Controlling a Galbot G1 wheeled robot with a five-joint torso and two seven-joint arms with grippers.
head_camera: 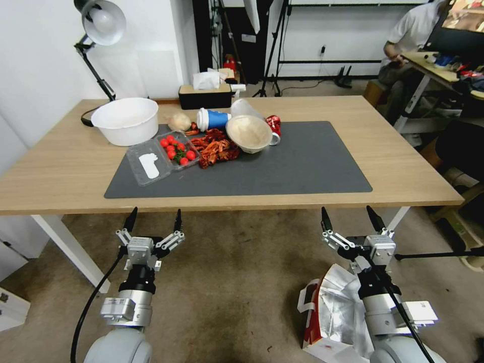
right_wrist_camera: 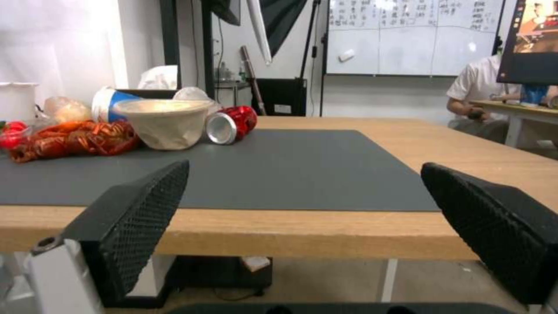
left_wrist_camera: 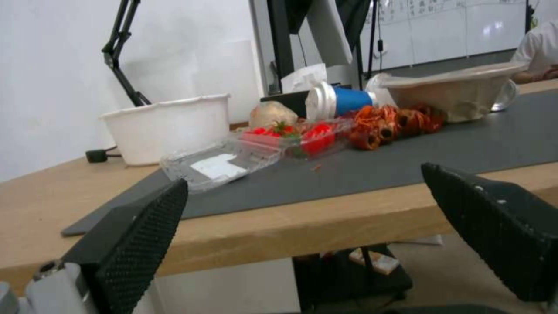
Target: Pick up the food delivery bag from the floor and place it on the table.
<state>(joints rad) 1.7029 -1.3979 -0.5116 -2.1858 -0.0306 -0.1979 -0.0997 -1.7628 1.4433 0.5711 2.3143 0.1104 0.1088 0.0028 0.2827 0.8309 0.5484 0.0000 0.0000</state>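
White paper with red side panels, the food delivery bag [head_camera: 330,315] stands on the floor [head_camera: 227,282] just short of the table [head_camera: 65,171], under the right gripper [head_camera: 350,217]. Both the right and left gripper [head_camera: 154,217] have their 2 jaws spread, empty. Best reach down for a strap handle.

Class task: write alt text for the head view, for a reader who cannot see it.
A white and red bag lies on the carpet beside the open right claw. The open left claw hangs opposite, both short of a wooden table strewn with food.
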